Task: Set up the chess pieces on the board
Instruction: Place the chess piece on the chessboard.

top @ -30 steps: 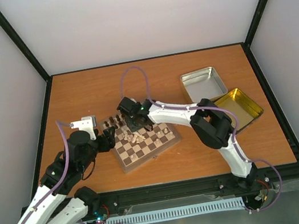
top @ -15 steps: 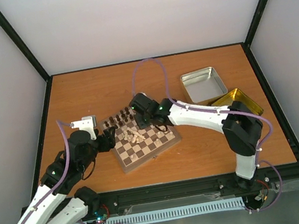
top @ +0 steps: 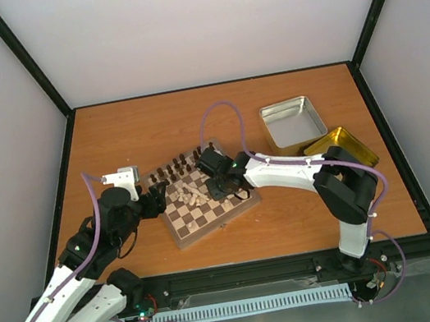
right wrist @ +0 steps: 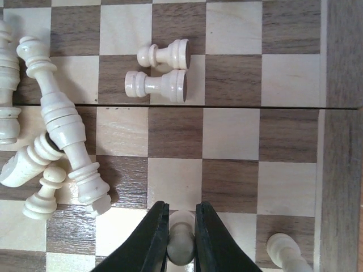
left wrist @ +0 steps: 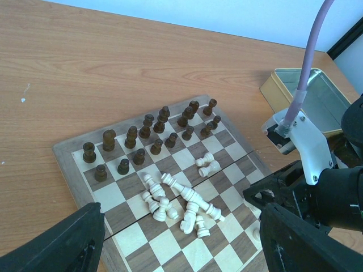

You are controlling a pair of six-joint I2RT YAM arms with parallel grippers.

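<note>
Upright dark brown wooden chessmen wall off the far rows of the small checked wooden chessboard. A heap of toppled pale cream chessmen clogs its middle, and two lying cream pawns sit apart from it. The bare squares between them leave passage. The right tool, pinching one cream piece, has an upright cream pawn near it.

Bright even light, soft shadows, sharp wrist pics (near edges blurred), overhead pic low-res

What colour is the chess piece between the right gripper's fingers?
The chess piece is pale cream; clearest in the right wrist view.
</note>
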